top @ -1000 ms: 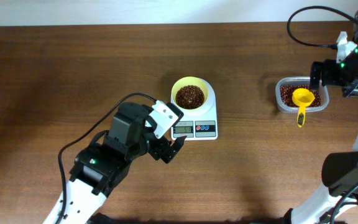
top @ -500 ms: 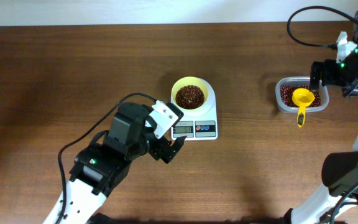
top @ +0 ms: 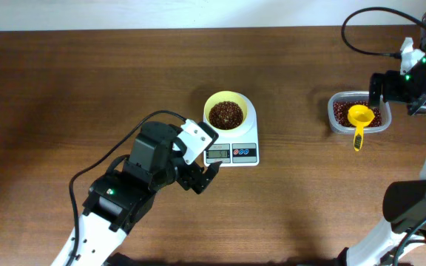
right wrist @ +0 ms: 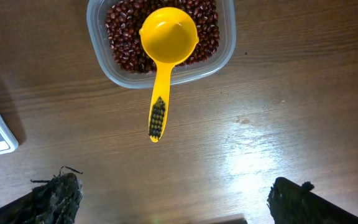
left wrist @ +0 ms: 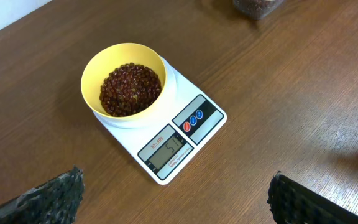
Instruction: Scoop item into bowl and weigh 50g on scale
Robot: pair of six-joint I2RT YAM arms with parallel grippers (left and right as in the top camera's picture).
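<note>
We see the scale [top: 231, 154] near the middle of the table [top: 87, 81], its display and button strip on its 6 o'clock edge in the overhead view. The bowl [left wrist: 126, 53] stands upright on the platform, toward the 12 o'clock side, and holds a heap of beans [left wrist: 131, 89] that fills it well below the rim. The display is lit, and from the left wrist view we read it as 51, though the digits are small. The left gripper [top: 205, 178] hovers at about 7 o'clock from the scale, just beside its front corner, with its jaws spread wide and nothing between them; it touches neither scale nor bowl. Well apart, at 3 o'clock from the scale, we find a clear tub [right wrist: 225, 53] with more beans in it. A yellow scoop [right wrist: 162, 68] lies there, its cup resting empty on the beans and its handle reaching over the tub's rim toward 6 o'clock. The right gripper [right wrist: 182, 202] hangs above the table at roughly 2 o'clock from the tub in the overhead view, its jaws also fully apart and holding nothing, clear of scoop and tub.
</note>
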